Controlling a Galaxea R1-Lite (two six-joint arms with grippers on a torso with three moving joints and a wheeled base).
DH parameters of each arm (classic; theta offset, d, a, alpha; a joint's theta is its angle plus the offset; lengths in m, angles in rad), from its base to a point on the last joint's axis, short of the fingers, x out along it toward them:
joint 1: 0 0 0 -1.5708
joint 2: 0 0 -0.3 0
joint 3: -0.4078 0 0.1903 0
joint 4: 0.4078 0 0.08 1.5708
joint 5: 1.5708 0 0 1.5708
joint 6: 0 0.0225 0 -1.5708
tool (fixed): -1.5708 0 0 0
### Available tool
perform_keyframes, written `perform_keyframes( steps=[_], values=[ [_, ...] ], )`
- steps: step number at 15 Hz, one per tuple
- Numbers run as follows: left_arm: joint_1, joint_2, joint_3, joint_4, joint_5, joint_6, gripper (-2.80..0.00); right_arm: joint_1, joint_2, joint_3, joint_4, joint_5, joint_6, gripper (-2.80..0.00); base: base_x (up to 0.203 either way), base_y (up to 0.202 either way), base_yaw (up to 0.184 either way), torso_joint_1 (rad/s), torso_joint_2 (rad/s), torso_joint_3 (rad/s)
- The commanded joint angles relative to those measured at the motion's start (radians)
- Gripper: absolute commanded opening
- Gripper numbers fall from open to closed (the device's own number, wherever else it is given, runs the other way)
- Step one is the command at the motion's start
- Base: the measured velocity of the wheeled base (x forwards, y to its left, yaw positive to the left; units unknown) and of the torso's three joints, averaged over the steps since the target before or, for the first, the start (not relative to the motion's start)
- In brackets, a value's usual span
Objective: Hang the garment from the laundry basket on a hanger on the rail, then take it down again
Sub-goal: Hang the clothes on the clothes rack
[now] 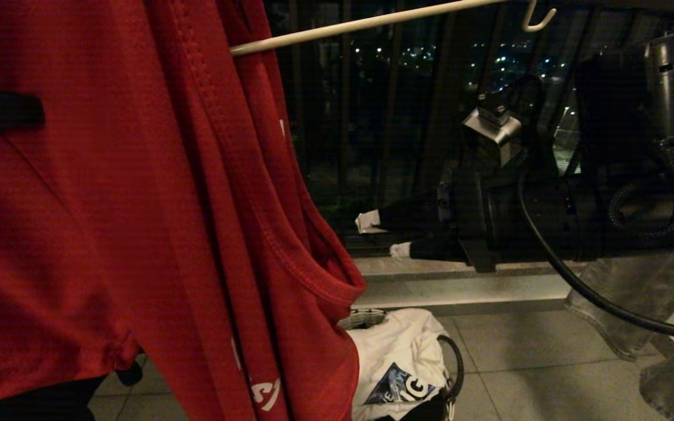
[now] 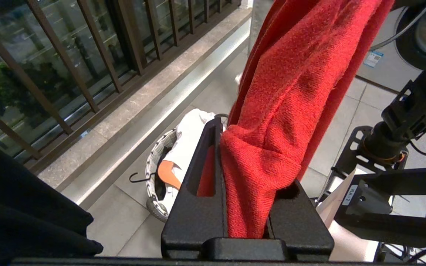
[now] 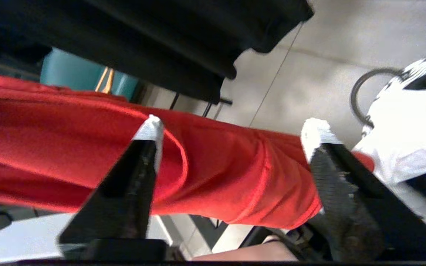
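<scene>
Red garment point(image 1: 138, 222) filling the nine o'clock half of the head view, hanging in long folds, white lettering near its lower hem at six o'clock. Cream-white hanger point(image 1: 366, 23) slanting out of the cloth from eleven toward one o'clock, one arm bare, small upturned hook at its far end; whether threaded through the neck or only partway, cannot tell. Rail not visible.

Right gripper point(image 1: 384, 237) at three o'clock of the cloth, just beside its edge, reaching level toward it with white-tipped fingers point(image 3: 150, 129) spread wide; in the right wrist view, red fabric lying across the gap between them, untouched by either pad as far as visible. Released, then, not grasping.

Left gripper point(image 2: 248, 207) clenched on a bunched fold of the garment, cloth squeezed between the jaws and rising up out of them.

Laundry basket point(image 1: 366, 318) on the floor tiles at five o'clock, below the garment's hem, white T-shirt point(image 1: 398, 356) heaped in it.

Likely step: dressing the hanger, one shoulder on and the other arm still bare. Next move probably calls for closing the right fingers on the loose fabric edge and drawing it over the bare hanger arm, left grip holding firm against slipping.
</scene>
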Motion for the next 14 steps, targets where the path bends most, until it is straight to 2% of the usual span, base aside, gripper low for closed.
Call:
perform_keyframes(
  steps=[1, 5, 14],
  values=[
    [0.000, -0.009, 0.004, 0.005, -0.003, 0.001, -2.80, 0.007, 0.027, -0.002, 0.002, 0.002, 0.005, 0.00, 0.000, 0.000, 0.000, 0.000, 0.00, 0.000],
    [0.000, -0.008, -0.002, 0.003, -0.003, 0.001, -2.80, 0.065, 0.022, 0.003, 0.030, -0.002, 0.003, 0.00, 0.000, 0.000, 0.000, 0.000, 0.00, 0.000],
    [0.000, 0.000, 0.006, 0.003, 0.008, 0.004, -2.80, 0.107, -0.034, 0.020, 0.039, -0.005, -0.004, 0.00, 0.000, 0.000, 0.000, 0.000, 0.00, 0.000]
  ],
)
